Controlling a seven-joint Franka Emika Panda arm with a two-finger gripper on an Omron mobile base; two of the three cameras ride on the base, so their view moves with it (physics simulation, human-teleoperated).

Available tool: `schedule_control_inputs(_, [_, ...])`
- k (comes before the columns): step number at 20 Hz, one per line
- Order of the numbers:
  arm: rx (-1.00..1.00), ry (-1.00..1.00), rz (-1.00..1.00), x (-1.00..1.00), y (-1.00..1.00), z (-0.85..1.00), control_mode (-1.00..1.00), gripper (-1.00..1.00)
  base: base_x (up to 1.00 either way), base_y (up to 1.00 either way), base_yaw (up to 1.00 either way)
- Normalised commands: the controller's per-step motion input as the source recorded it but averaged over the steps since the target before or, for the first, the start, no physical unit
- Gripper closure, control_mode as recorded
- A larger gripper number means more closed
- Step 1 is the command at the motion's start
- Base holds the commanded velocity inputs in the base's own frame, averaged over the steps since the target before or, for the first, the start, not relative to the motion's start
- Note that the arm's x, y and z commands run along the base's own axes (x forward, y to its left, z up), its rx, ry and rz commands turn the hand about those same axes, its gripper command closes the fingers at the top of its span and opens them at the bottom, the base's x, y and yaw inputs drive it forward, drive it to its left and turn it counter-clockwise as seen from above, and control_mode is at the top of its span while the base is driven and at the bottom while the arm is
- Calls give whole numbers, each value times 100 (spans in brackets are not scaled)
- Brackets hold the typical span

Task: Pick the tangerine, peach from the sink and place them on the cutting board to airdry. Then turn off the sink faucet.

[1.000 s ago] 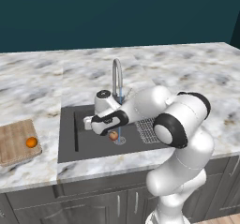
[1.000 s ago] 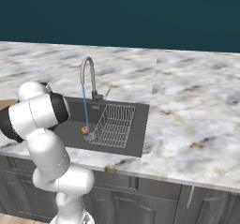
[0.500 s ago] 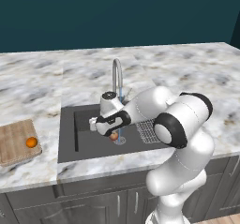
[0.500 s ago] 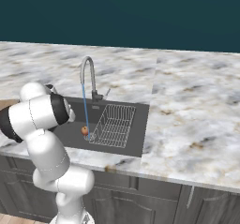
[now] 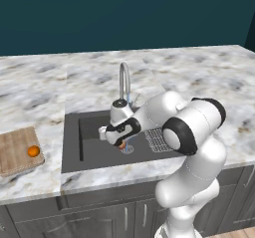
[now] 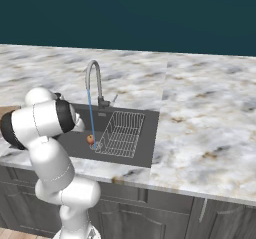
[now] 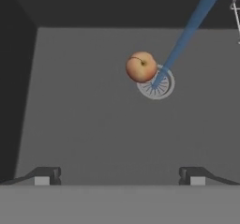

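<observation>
Seen from the left base view, the tangerine (image 5: 33, 151) lies near the right edge of the cutting board (image 5: 15, 155) on the counter (image 5: 209, 72) left of the sink (image 5: 89, 142), and the gripper (image 5: 115, 138) hangs above the basin under the sink faucet (image 5: 124, 82). From the right base view, a blue stream of water (image 6: 91, 114) falls from the faucet beside the peach (image 6: 90, 139), which rests on the sink floor next to the wire rack (image 6: 121, 133). Through the hand view, the jaws stand wide apart and empty above the basin floor, the peach touching the edge of the drain (image 7: 158, 85); no writing is legible anywhere.
</observation>
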Motion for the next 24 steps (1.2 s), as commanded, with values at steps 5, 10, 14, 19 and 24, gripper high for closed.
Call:
schedule_control_inputs(5, [0,0,0,7,-18,-7,-100,-100,0,0,0])
schedule_control_inputs(10, [0,0,0,9,-15,-11,-100,-100,0,0,0])
schedule_control_inputs(14, [0,0,0,12,-9,-15,-100,-100,0,0,0])
schedule_control_inputs(19, [0,0,0,14,-7,-13,-100,-100,0,0,0])
schedule_control_inputs(24, [0,0,0,15,-11,-10,-100,-100,0,0,0])
